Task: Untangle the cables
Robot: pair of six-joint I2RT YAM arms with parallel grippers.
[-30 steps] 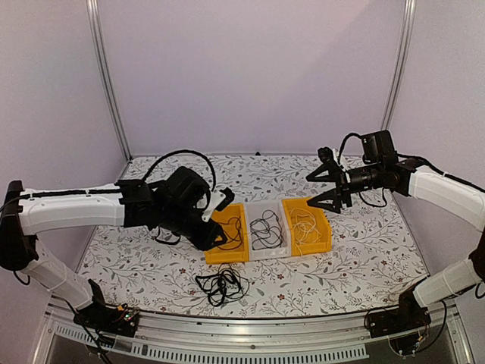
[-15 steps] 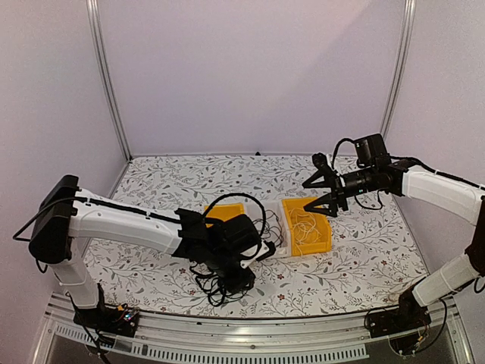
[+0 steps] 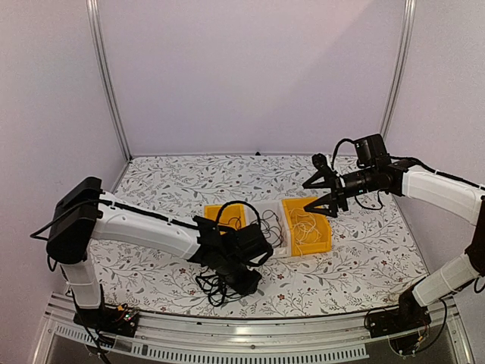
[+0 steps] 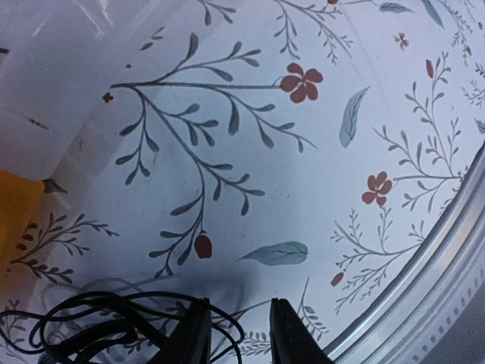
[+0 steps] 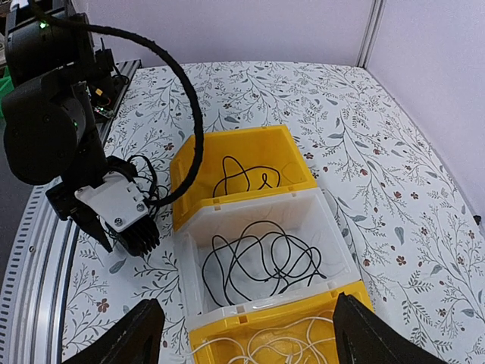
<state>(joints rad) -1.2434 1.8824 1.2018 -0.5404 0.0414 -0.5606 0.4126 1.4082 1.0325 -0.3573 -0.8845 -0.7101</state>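
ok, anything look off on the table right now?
One thing: a tangle of black cables lies loose on the table near its front edge, outside the three bins, beside the left end effector. The bins sit in a row; nothing looks spilled or damaged.

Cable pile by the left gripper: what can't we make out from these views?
- Pile: strand count unclear. It is too small in the top view, where the left gripper covers its right side. The bottom edge cuts it off in the left wrist view.
- Left fingers: contact with a strand unclear. Only the tips show, at the bottom edge.
- Cream cable: its full run is cut off by the bottom edge of the right wrist view.
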